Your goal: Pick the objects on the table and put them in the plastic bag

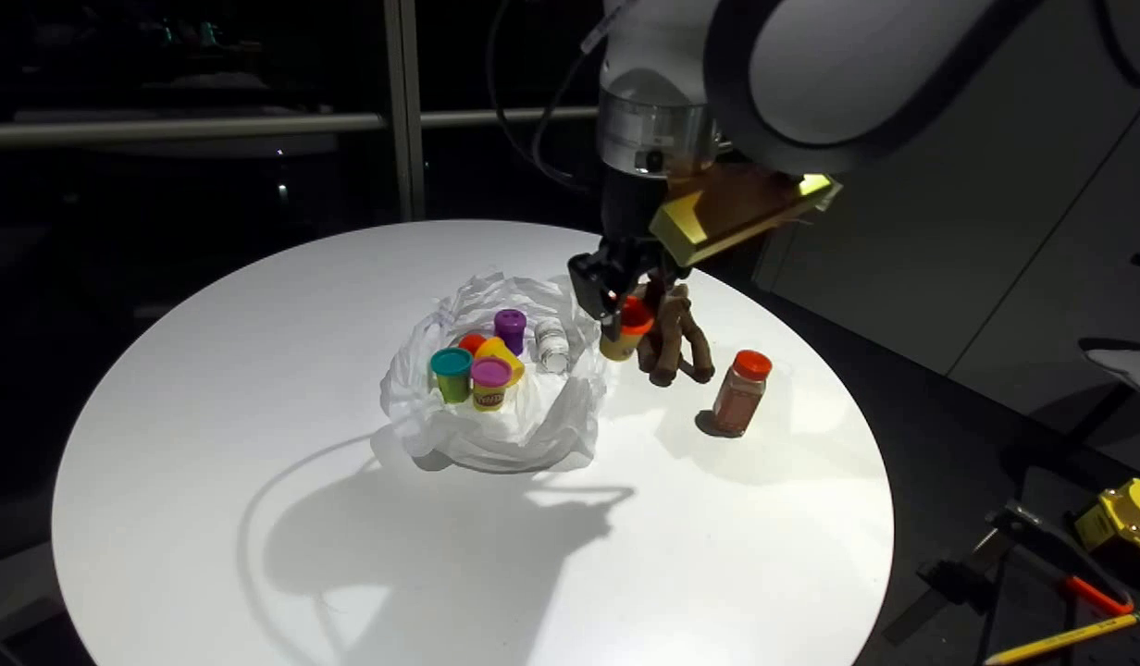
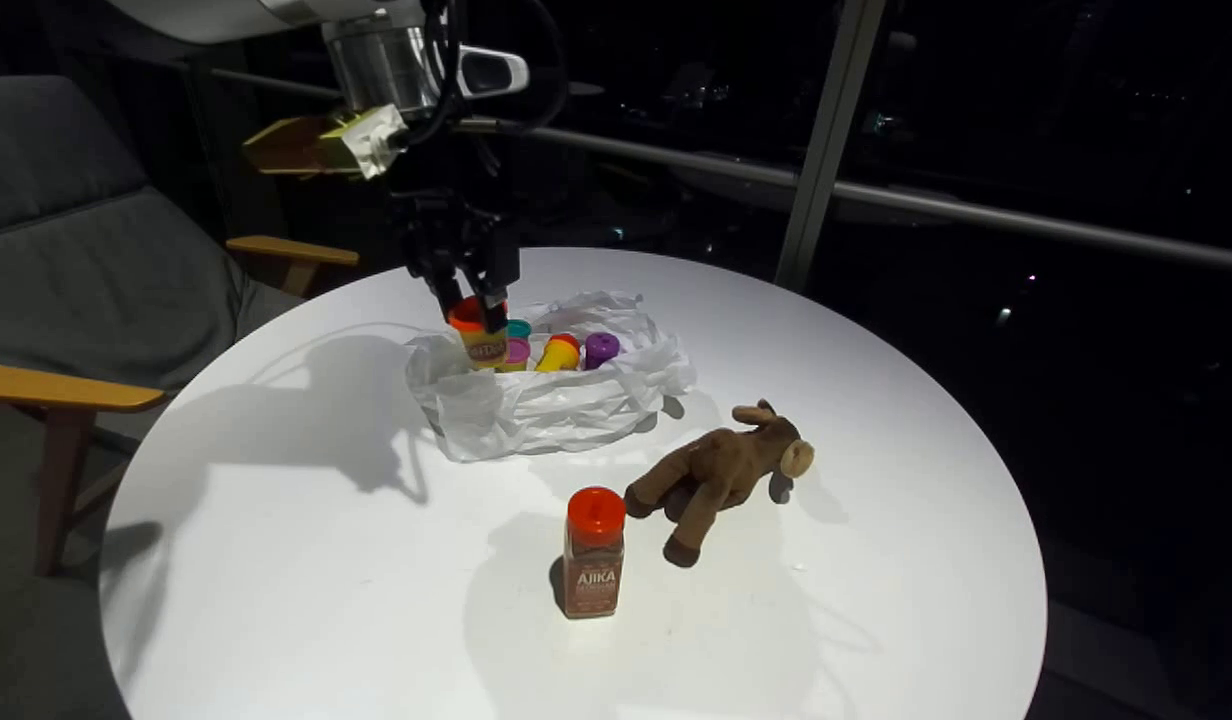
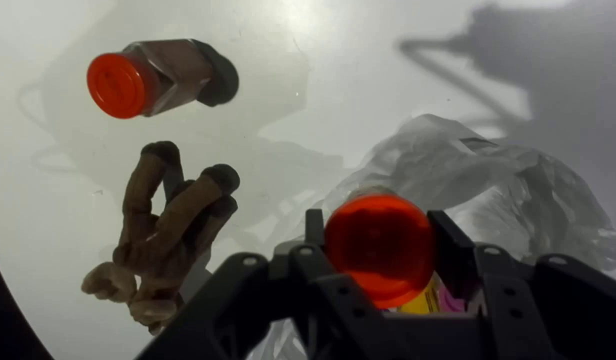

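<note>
Wrist view confirms your gripper (image 3: pixel 378 226) clamped on 1 red-lidded cup (image 3: pixel 380 257), held aloft near the rim of the plastic bag (image 3: pixel 418 160); placing appears in hand, so you should next centre, lower and release it.

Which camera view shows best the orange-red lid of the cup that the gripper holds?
The wrist view: the lid faces the camera there, large and round, between the fingers. Both exterior views show it smaller, obliquely and partly behind a finger, atop the yellow cup.
</note>
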Controlling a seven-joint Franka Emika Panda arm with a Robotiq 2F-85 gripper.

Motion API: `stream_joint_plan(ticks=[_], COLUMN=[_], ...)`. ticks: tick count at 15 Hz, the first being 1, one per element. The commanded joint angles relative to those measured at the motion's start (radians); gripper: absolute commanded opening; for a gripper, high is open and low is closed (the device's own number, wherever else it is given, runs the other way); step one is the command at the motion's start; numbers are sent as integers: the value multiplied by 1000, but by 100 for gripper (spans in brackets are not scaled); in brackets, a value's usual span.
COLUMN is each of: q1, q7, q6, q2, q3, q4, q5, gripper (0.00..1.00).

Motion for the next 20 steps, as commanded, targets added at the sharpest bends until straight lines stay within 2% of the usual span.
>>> stream_joint_plan(ticks=[1, 9, 14, 20], q1=[-66, -106, -117, -84], q7=[-50, -101, -150, -117], q6=[-21, 30, -5, 29], q2=[138, 368, 458, 545], q3=[66, 73, 83, 52], q4=[179, 395, 478, 555], q5=[46, 145, 196, 193], gripper=[28, 28, 28, 28])
